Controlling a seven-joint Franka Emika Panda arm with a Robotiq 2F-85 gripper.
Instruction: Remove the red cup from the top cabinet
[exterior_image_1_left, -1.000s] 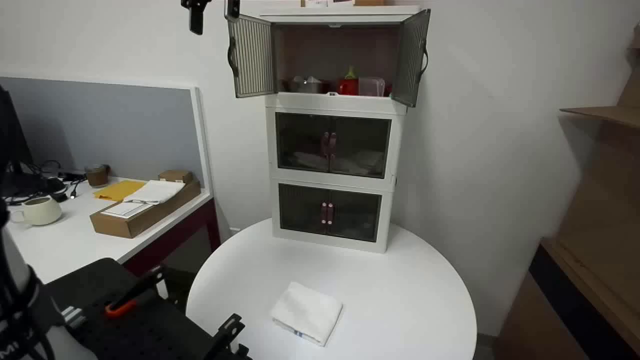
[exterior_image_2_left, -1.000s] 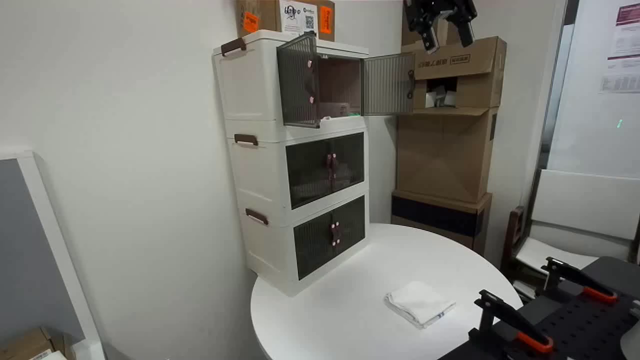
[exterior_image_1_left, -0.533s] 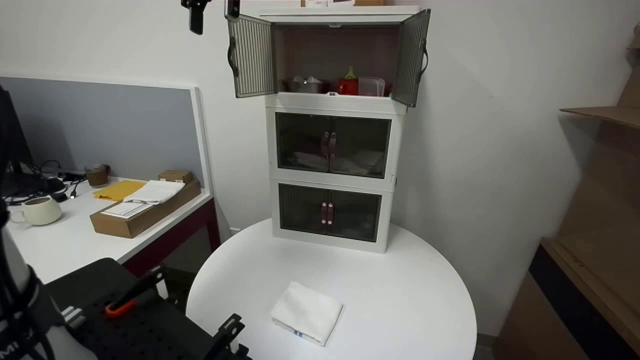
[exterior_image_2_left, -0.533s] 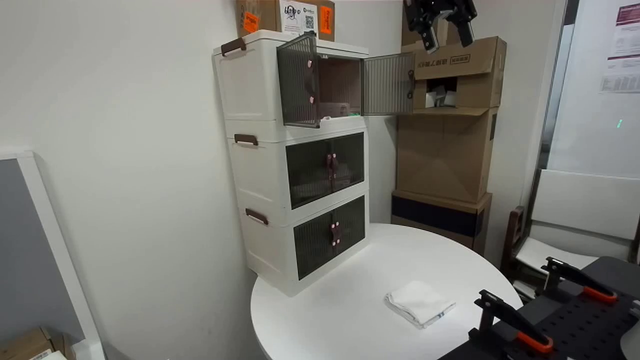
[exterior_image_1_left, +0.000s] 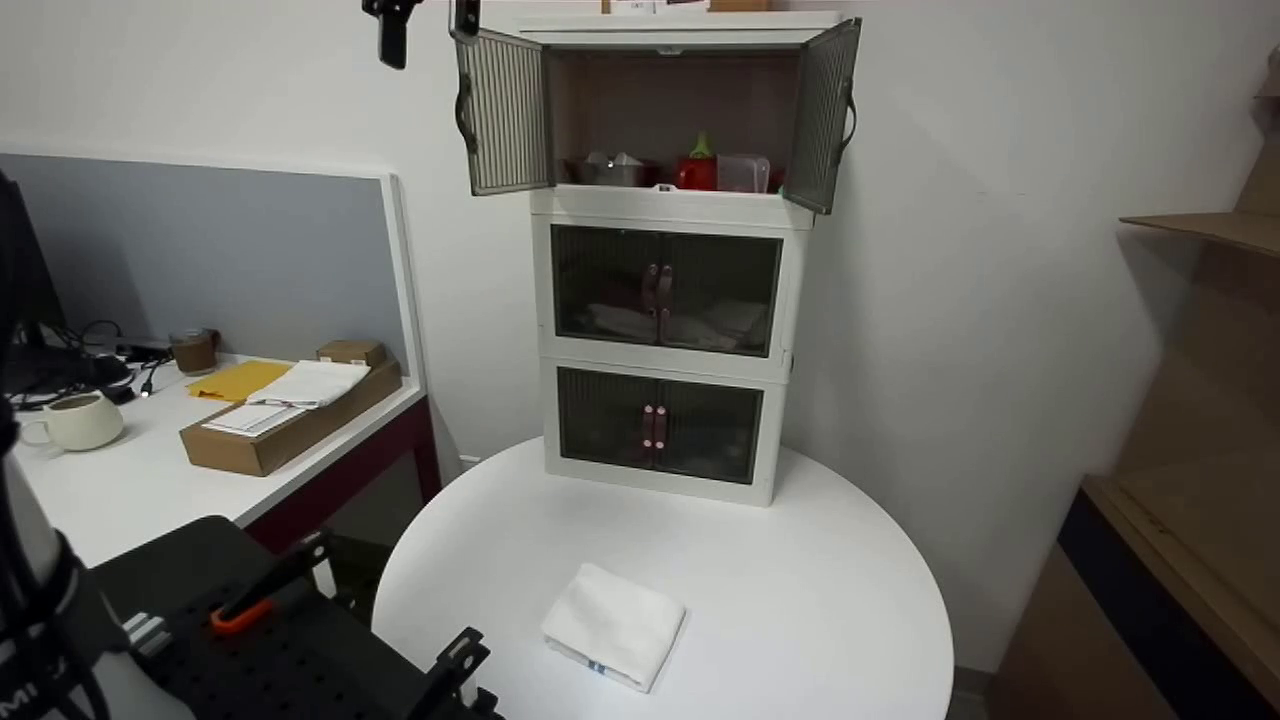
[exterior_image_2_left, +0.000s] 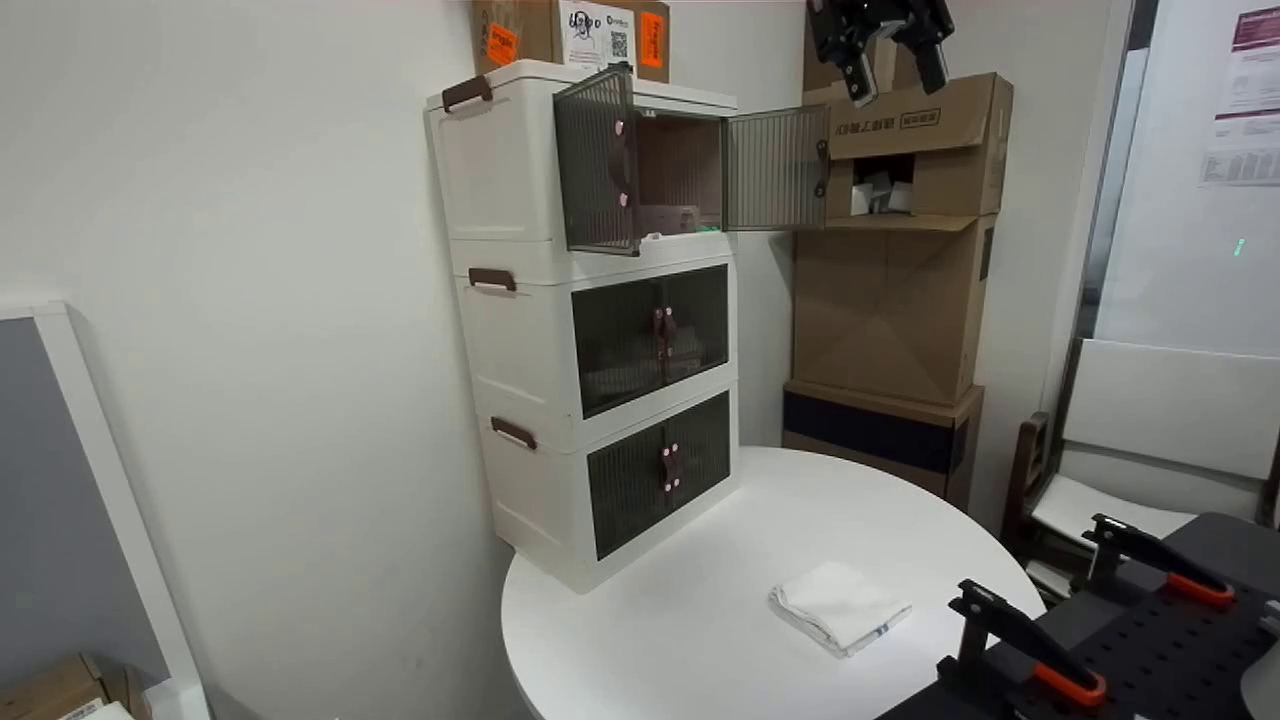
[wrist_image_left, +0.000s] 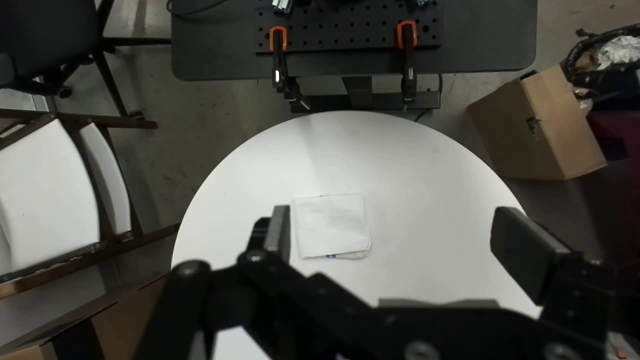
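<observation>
The red cup (exterior_image_1_left: 694, 175) stands in the top cabinet (exterior_image_1_left: 668, 206), near the front edge and right of centre in an exterior view. A green item shows above its rim. Both doors of the top cabinet stand open. The cup is not visible in the exterior view where the near door (exterior_image_2_left: 600, 165) covers part of the opening, nor in the wrist view. My gripper (exterior_image_1_left: 428, 42) is high, in front of the cabinet and out towards the door (exterior_image_1_left: 505, 115). It also shows in an exterior view (exterior_image_2_left: 898, 88) and in the wrist view (wrist_image_left: 392, 232), open and empty.
A clear plastic container (exterior_image_1_left: 743, 173) stands right beside the cup, and a metal bowl (exterior_image_1_left: 612, 171) is to its left. A folded white cloth (exterior_image_1_left: 615, 625) lies on the round table (exterior_image_1_left: 800, 600). Cardboard boxes (exterior_image_2_left: 890, 300) stand beyond the cabinet.
</observation>
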